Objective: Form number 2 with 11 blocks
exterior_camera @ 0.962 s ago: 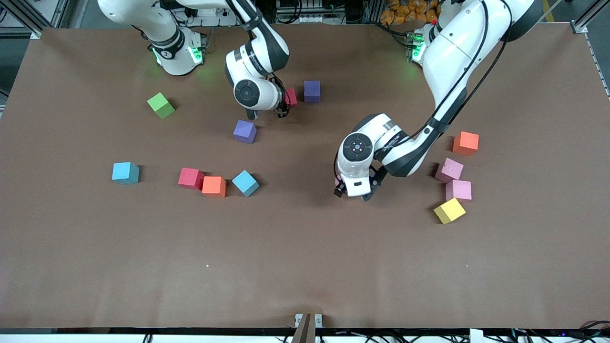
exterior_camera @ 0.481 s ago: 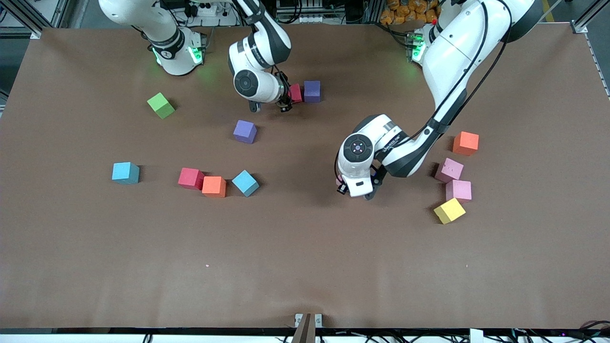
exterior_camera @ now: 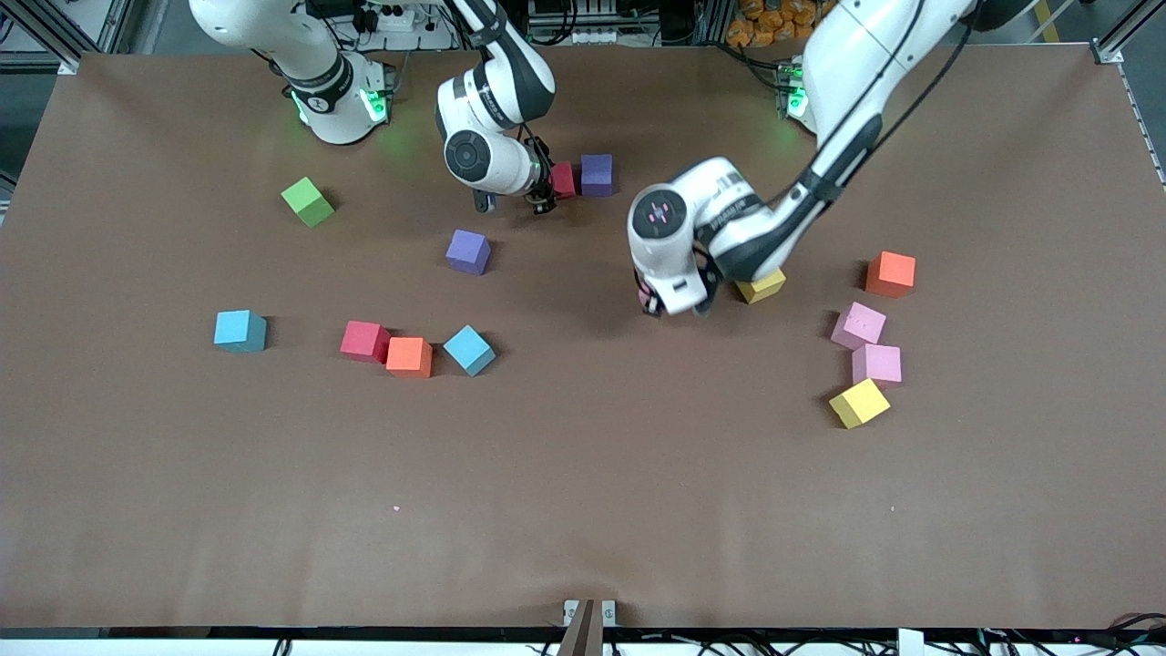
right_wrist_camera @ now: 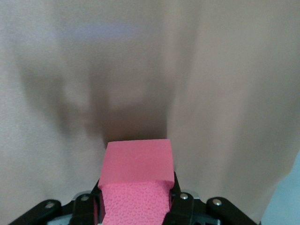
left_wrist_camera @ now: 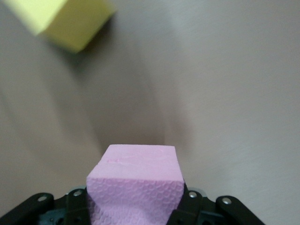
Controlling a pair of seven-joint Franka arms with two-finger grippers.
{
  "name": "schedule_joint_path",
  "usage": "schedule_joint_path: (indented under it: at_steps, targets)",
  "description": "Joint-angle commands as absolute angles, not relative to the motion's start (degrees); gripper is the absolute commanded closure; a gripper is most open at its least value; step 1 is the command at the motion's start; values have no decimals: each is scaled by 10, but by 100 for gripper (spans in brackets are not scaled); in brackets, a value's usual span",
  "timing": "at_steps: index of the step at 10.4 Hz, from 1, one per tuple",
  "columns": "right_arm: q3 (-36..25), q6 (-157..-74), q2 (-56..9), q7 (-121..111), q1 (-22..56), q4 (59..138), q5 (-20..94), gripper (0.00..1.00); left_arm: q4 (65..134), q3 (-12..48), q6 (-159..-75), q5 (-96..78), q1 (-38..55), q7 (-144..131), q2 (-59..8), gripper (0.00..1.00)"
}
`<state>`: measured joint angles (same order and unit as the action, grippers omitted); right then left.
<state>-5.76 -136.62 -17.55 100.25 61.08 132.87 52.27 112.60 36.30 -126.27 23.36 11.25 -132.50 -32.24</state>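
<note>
Left wrist view: a pink block [left_wrist_camera: 134, 187] is clamped in the left gripper [exterior_camera: 672, 308], near a yellow block [exterior_camera: 761, 286]. A red block [right_wrist_camera: 136, 187] is gripped by the right gripper [exterior_camera: 544, 193], beside a purple block [exterior_camera: 597, 174].

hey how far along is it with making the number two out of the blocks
Barely started. Done: nothing yet reads as a 2; only a purple block lies by the red block in the right pincer. In hand: the left pincer grips a pink block. Left: the other blocks, like the yellow block and orange block, lie scattered.
</note>
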Motion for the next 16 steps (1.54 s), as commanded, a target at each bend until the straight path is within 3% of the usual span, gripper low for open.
schedule_joint_path:
  at_steps: [1, 3, 4, 13, 16]
  targets:
    - [-60, -1381, -156, 1008, 621, 1348, 548, 100, 1242, 473, -1292, 229, 34, -1419, -255, 100]
    - [-60, -1380, -156, 1008, 625, 1348, 550, 100, 1303, 573, -1311, 229, -34, -1517, -243, 100]
    - [-60, -1380, -158, 1008, 628, 1348, 550, 100, 1321, 589, -1321, 230, -40, -1569, -243, 100]
    - [-61, -1400, -171, 1007, 657, 1347, 569, 100, 1355, 613, -1371, 234, -37, -1702, -251, 100]
    - [-61, -1398, -171, 1003, 657, 1346, 568, 100, 1351, 613, -1364, 235, -97, -1658, -247, 100]
